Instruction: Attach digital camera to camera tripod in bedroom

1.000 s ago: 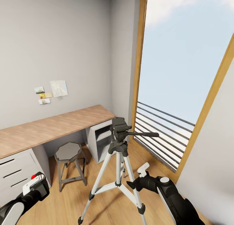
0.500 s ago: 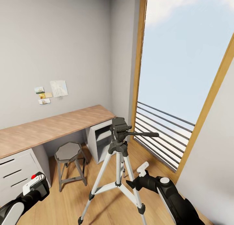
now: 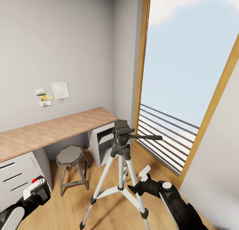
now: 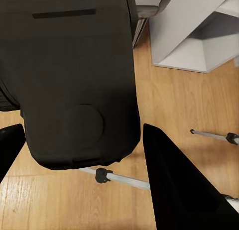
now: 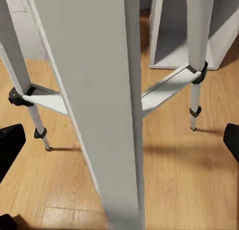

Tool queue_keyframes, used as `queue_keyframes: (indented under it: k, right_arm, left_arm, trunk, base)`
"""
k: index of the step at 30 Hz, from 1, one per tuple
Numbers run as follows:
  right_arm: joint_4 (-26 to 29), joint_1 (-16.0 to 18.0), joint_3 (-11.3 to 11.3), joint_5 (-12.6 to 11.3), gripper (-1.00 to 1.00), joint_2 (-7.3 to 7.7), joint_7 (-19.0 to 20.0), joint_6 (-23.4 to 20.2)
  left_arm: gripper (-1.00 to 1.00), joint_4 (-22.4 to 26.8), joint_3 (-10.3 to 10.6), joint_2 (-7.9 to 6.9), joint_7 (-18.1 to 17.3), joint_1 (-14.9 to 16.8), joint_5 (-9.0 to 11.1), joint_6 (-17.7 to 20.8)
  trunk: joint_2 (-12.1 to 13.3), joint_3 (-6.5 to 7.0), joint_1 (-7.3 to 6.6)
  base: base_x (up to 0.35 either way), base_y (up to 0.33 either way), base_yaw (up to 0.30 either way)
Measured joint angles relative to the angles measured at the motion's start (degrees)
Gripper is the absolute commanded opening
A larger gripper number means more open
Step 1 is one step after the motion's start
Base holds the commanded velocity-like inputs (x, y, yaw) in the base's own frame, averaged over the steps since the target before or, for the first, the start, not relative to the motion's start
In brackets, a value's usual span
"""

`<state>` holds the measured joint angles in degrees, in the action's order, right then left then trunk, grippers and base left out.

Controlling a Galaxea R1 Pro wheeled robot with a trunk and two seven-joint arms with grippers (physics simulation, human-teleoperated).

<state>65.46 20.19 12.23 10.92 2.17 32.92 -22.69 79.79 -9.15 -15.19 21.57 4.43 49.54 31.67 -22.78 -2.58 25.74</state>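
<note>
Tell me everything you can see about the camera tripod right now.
The camera tripod stands upright on the wooden plank floor, between the desk and the tall window. Three silver legs spread out, joined by pale braces with black joints. Its black head is bare, and a long black pan handle points toward the window. The right gripper is close beside one leg.

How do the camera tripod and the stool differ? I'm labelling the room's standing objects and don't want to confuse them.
The camera tripod stands taller than the stool. The tripod has silver legs with black joints and a black head with a pan handle; the stool is dull grey with an octagonal seat. Both stand upright on the wooden floor near the desk.
</note>
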Motion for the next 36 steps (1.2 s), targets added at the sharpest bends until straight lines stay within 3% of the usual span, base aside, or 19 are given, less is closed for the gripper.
queue_keyframes:
  k: [6, 12, 36]
  right_arm:
    - [0.0, -0.02, 2.59, 1.34, 1.0, 0.06, -0.03, 2.17]
    - [-0.01, -0.02, 3.67, 1.89, 1.0, 0.02, -0.08, 3.57]
    - [-0.02, -0.02, 3.54, 1.99, 1.0, 0.0, -0.14, 3.93]
  left_arm:
    - [-1.0, 0.0, 0.0, 0.0, 0.0, 0.0, 0.0, 0.0]
    - [-1.0, 0.0, 0.0, 0.0, 0.0, 0.0, 0.0, 0.0]
    - [-1.0, 0.29, -0.13, -0.04, -0.19, 0.0, 0.03, 0.47]
  trunk:
    - [0.0, 0.0, 0.0]
    - [0.0, 0.0, 0.0]
    - [0.0, 0.0, 0.0]
  base:
    - [0.0, 0.0, 0.0]
    - [0.0, 0.0, 0.0]
    - [0.0, 0.0, 0.0]
